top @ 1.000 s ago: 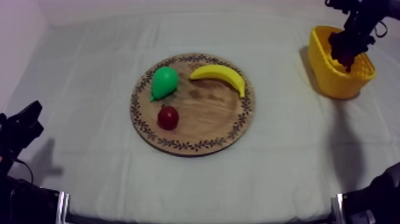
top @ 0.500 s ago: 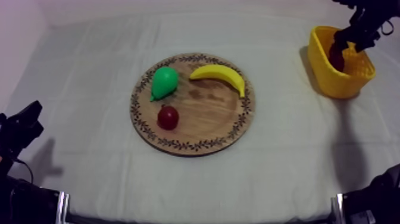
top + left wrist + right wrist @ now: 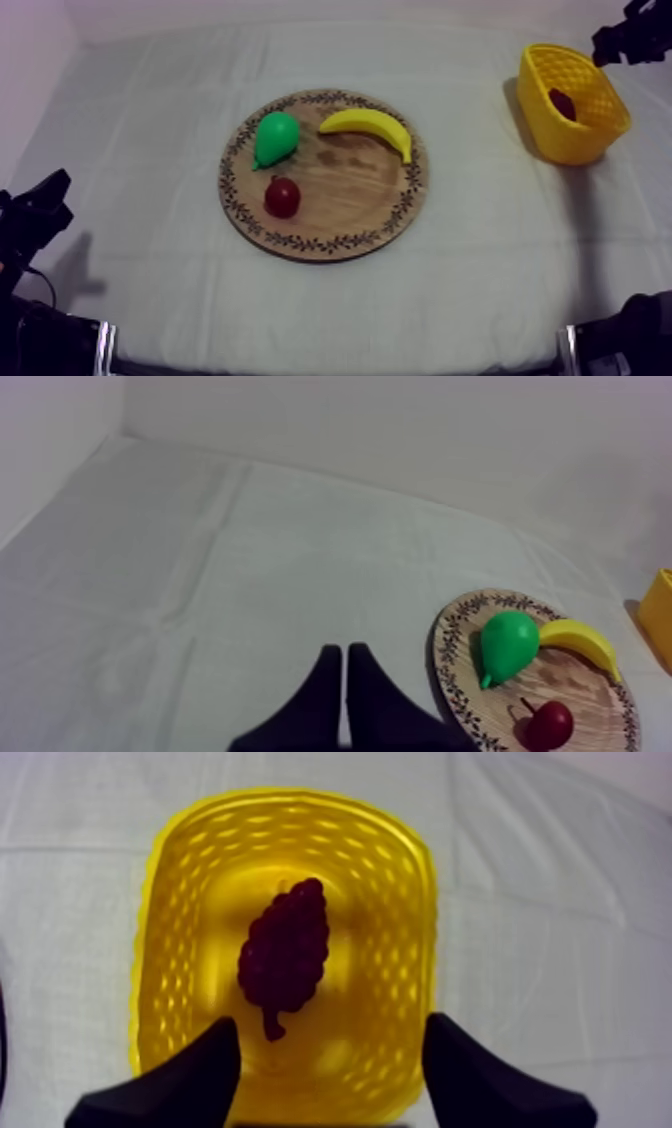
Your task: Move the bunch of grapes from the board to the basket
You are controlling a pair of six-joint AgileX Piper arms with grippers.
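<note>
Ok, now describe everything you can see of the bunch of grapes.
The dark purple-red toy bunch of grapes is a knobbly, tapering cluster with a short stem at one end, and it looks like moulded plastic. It lies flat on the floor of the yellow lattice-walled plastic basket, near the middle and clear of the walls. Nothing grips it: the black two-fingered right tool hovers above, open and apart from it.

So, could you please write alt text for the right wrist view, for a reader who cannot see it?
A dark purple bunch of grapes lies inside the yellow basket, seen from straight above, with the basket standing on the grey-white cloth. The right hand hangs over the basket, its two black fingers open with nothing between them.
</note>
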